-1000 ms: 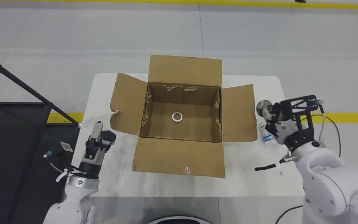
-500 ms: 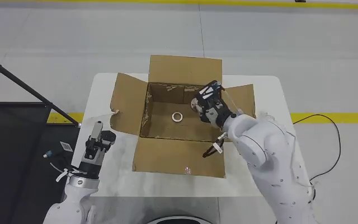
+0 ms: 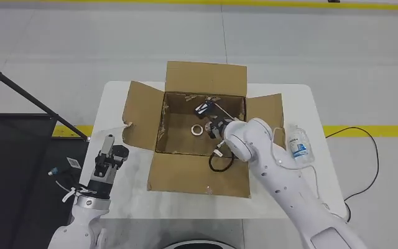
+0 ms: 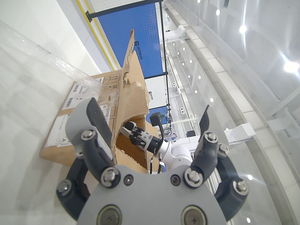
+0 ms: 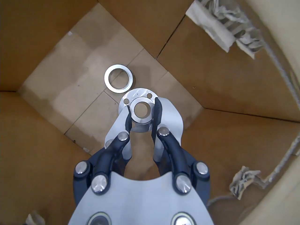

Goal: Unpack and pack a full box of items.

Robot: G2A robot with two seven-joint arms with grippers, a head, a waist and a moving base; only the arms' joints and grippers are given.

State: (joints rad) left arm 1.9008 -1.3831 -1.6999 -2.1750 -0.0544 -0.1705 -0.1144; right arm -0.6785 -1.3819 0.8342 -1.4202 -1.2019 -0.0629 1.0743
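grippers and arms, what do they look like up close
The left arm and right arm have glossy white rounded shells. The left gripper and right gripper each have a silver screwed base plate, dark linkages and two pale grey fingers with black pads. A thin black cable loops from the right wrist.

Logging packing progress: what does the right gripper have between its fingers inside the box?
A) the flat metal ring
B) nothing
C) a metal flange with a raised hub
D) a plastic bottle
C: the right gripper clamps the hub of the metal flange, while the flat ring lies ungripped on the floor of the box.
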